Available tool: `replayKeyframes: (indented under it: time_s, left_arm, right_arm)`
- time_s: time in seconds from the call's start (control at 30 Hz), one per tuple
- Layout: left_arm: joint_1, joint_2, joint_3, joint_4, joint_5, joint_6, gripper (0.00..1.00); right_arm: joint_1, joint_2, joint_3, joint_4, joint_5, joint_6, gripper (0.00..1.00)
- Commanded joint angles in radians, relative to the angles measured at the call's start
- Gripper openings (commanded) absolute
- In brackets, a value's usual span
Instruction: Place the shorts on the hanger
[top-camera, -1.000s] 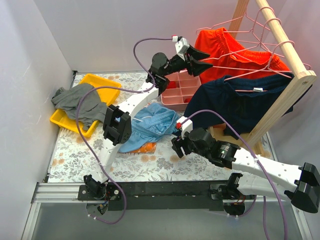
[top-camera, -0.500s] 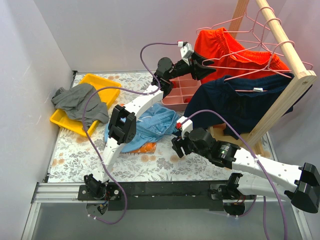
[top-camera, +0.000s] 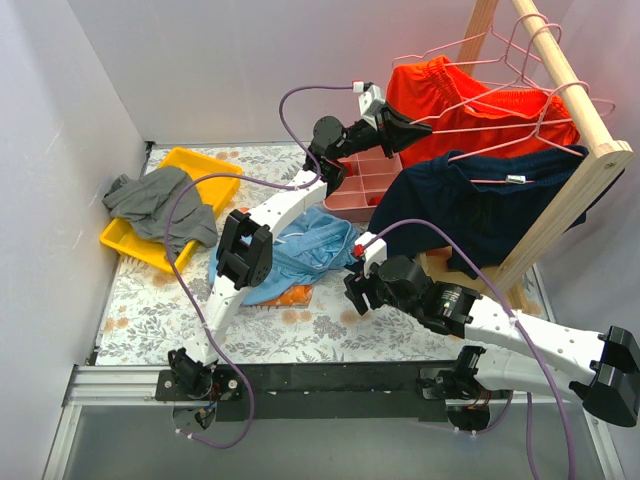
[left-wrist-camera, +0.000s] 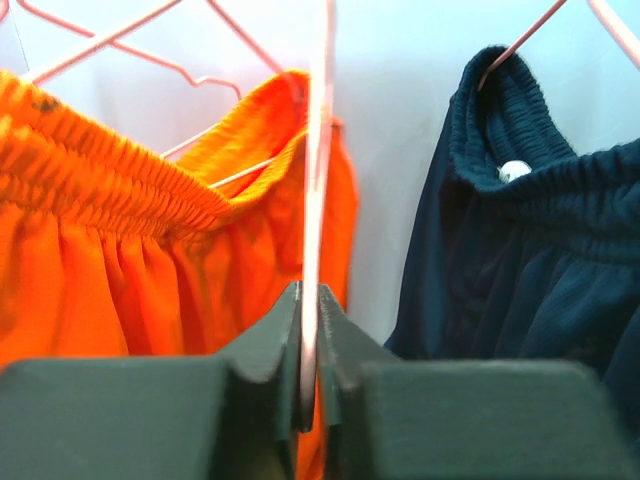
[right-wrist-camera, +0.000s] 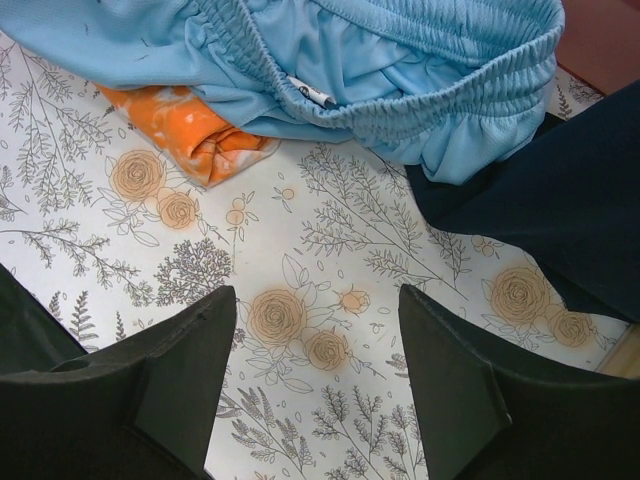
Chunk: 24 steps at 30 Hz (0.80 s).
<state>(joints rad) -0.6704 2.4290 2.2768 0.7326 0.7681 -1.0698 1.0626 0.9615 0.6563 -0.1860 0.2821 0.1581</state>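
Left wrist view shows the left gripper (left-wrist-camera: 310, 300) clamped tight on a thin pink wire of the hanger (left-wrist-camera: 318, 150). The red-orange shorts (left-wrist-camera: 120, 260) are on one side of the wire and the dark navy garment (left-wrist-camera: 520, 250) on the other, both hanging beneath the wooden rail (top-camera: 565, 75). From above, the hanger looks hooked over that rail, though I cannot trace which hook is its own.

The shorts (top-camera: 305, 245) lie crumpled on the worktop (top-camera: 150, 300), well below and to the left of the rail, partly over a folded orange cloth (right-wrist-camera: 190, 140). The right gripper (right-wrist-camera: 315, 370) hovers over the worktop with its fingers spread wide and nothing between them, on the side of the shorts nearer the rail.

As I judge it, the task is at an early stage. The hanger is in hand, but the shorts are not yet picked up. Lifting them towards the rail and draping them over the hanger remains to be done.
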Motion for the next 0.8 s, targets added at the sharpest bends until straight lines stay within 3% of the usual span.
replayKeyframes:
  time_s: [0.0, 0.77]
  left_arm:
    - [-0.005, -0.11, -0.029, 0.08, -0.044, -0.012, 0.0]
    - [0.02, -0.254, -0.214, 0.318, -0.032, -0.105, 0.0]
  right_arm:
    - [0.004, -0.017, 0.008, -0.016, 0.017, 0.006, 0.73]
    - [0.004, -0.003, 0.035, -0.038, 0.035, 0.023, 0.73]
